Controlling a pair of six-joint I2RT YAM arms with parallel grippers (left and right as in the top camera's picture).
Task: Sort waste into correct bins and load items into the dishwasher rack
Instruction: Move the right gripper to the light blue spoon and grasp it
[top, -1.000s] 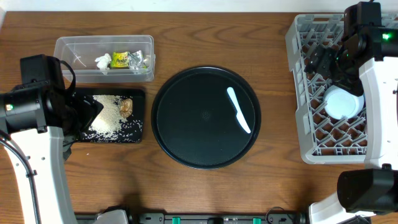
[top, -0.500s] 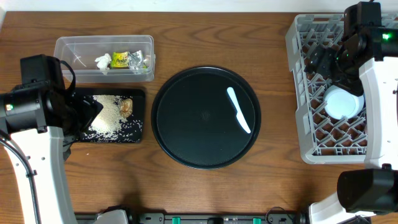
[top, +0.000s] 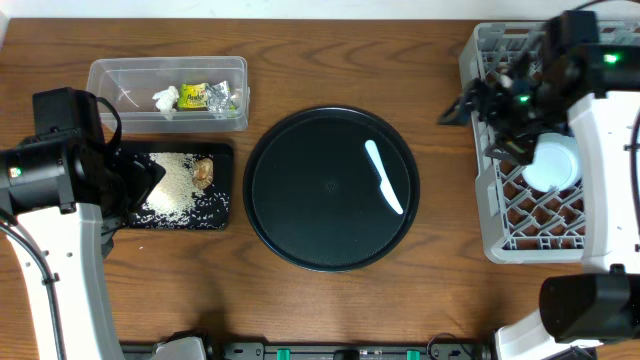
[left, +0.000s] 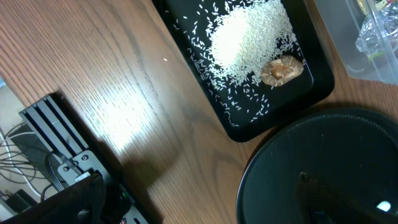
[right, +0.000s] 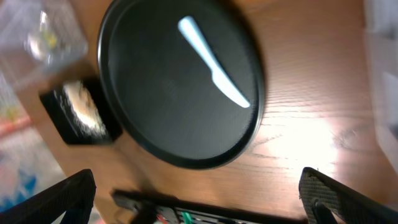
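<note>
Swinging leftward since the earlier frame, the right hand (right: 196, 186) is now reaching out past the left edge of the dishwasher rack (top: 500, 242), where a moment ago it was hanging over the rack's pegs. Its fingers (right: 62, 199) are standing spread wide at the two lower corners of the right wrist view, pinching nothing. That view is looking down on the round black tray (top: 300, 200). A pale knife-shaped utensil (top: 385, 178) is lying slantwise on the right half of the tray. The white bowl (top: 552, 165) is sitting in the rack, near its middle, partly under the right arm.

Everything else is lying as it was. The left hand (left: 199, 180) is hovering at the left end of the shallow black rectangular tray (top: 225, 150), its fingers spread and carrying nothing. On that tray the loose white rice (top: 175, 185) is lying in a heap with stray grains scattered around it, and the brownish food lump (top: 203, 172) is touching the heap's right edge. Just behind the tray, the clear plastic tub (top: 120, 72) is holding the small white tissue wad (top: 165, 99) and, beside it, the crumpled yellow-green and silver foil wrappers (top: 207, 96). Tub, both trays and rack are all resting on the wooden surface (top: 440, 290), with the round tray between the rectangular tray and the rack.
</note>
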